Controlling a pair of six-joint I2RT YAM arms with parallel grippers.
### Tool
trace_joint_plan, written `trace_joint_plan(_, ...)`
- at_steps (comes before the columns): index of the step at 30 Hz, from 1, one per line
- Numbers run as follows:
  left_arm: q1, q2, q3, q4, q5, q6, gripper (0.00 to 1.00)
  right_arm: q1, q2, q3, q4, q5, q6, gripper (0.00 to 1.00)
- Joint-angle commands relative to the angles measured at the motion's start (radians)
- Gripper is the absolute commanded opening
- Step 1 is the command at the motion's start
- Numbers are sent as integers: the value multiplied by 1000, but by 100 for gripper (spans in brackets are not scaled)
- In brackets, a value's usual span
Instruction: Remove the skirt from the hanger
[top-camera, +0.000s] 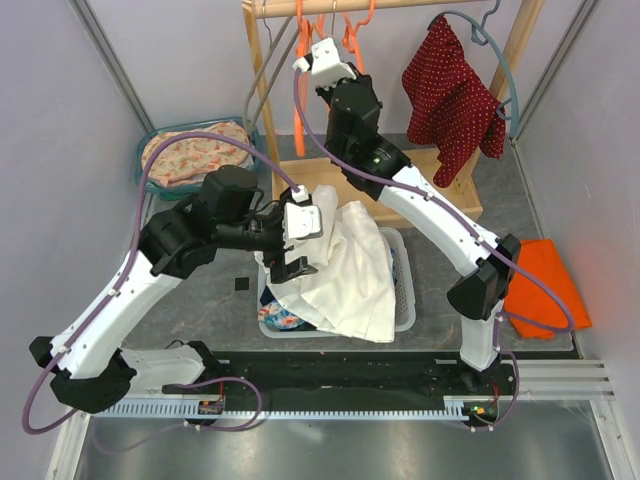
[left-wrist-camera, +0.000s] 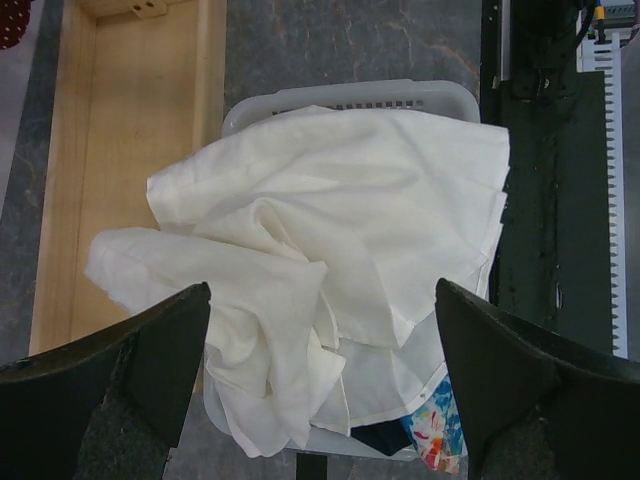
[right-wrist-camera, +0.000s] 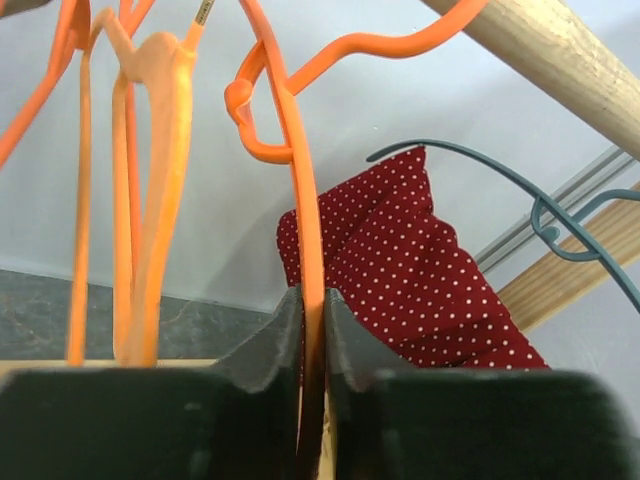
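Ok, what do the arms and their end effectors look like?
The left arm and right arm have white shells, black joints and a looping purple cable each. The left end effector and right end effector have white housings and black wedge-shaped fingers.

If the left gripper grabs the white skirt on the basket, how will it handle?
Probably floppy: the white skirt lies crumpled in soft folds over the basket. Likely light, thin cloth, so a pinch may lift only one layer. It overhangs the rim, so a push might slide it off.
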Motion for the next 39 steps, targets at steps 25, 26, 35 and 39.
trace_joint_plan(25, 29, 3, 96, -41, -3, -47, 100, -413, -509, -137, -200, -74, 578, 93)
trace_joint_plan(26, 29, 2, 94, -41, -2, -47, 100, -435, -496, -137, -202, -70, 591, 93)
trace_joint_plan(35, 31, -10, 70, -54, 3, -44, 100, -682, -390, -191, -256, -426, 770, 89)
trace_joint_plan(39, 32, -7, 65, -57, -3, -39, 100, -746, -373, -191, -270, -575, 837, 84)
